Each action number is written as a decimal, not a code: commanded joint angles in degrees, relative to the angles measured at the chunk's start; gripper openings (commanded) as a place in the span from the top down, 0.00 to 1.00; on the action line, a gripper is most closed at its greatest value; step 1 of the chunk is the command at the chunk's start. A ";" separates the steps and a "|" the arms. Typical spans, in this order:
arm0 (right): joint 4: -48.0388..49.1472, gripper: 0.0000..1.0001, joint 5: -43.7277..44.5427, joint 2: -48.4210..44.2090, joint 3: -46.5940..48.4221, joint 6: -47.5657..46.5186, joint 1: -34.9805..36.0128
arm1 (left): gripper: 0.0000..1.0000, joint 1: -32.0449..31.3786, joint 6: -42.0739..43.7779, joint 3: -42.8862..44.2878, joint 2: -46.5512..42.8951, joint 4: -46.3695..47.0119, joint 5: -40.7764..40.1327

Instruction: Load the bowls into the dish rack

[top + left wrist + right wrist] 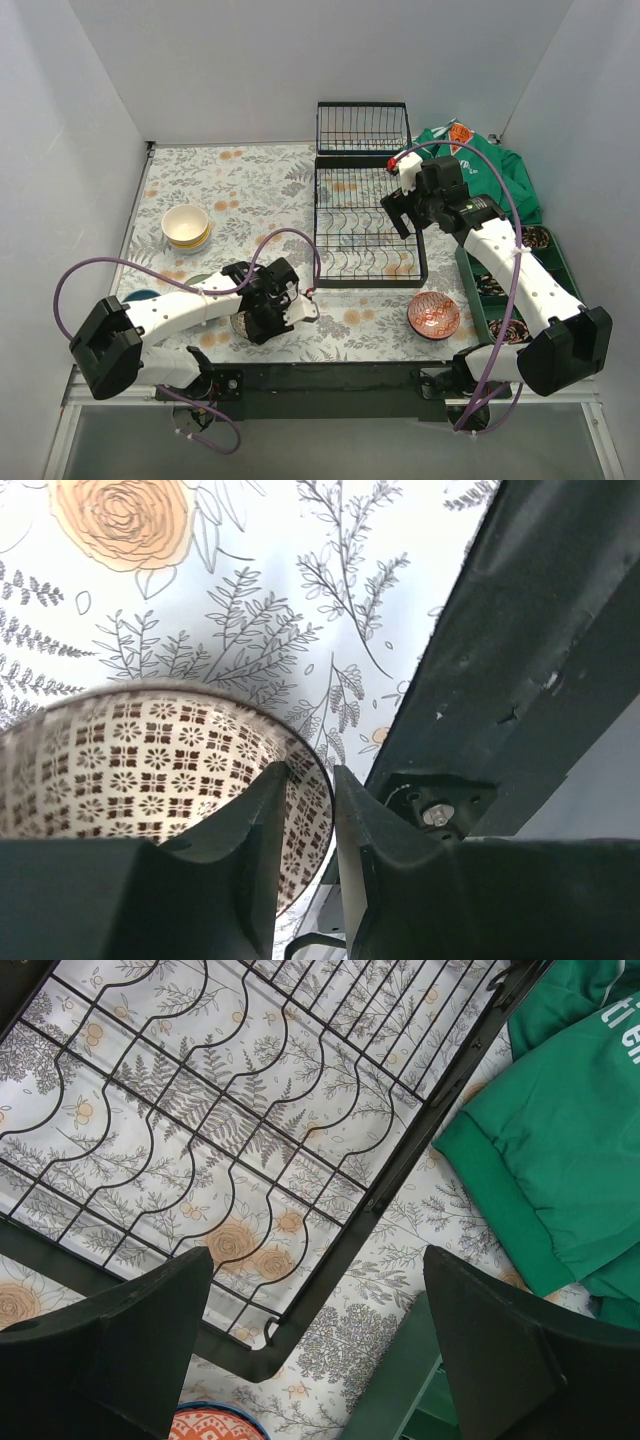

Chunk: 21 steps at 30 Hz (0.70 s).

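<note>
Floral worktop (250,170); left pincer (308,780) grips brown patterned bowl (150,760) by its rim; right pincer (315,1260) gapes empty over dish rack (398,1165); next, I'd say, lift it rackward.

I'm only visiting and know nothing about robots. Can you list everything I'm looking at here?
dish rack: one, black wire, middle of the table, no bowls in it
stacked bowls: one small stack, cream and yellow, left of the rack
red patterned bowl: one, beside the rack's near right corner
brown patterned bowl: one, brown and white, near edge
teal bowl: one, mostly hidden by the left arm
green bowl: one, also mostly hidden
green tray: one, right edge, holding dark patterned bowls
green garment: one, behind the tray
tablecloth: one, white floral
left tool: black, pinching the brown bowl's rim
right tool: black, open, over the rack
</note>
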 commanded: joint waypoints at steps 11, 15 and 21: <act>0.42 0.06 0.44 -2.32 1.70 -0.30 -0.19 | 1.00 -1.11 -8.59 14.70 2.75 0.30 -9.19; 0.51 0.06 0.01 -3.11 0.91 -0.12 -0.19 | 1.00 -1.11 -10.96 16.90 3.45 -0.58 -12.09; 0.60 0.07 -0.35 -4.25 -0.23 0.06 -0.19 | 1.00 -1.11 -10.35 13.83 2.22 0.03 -12.27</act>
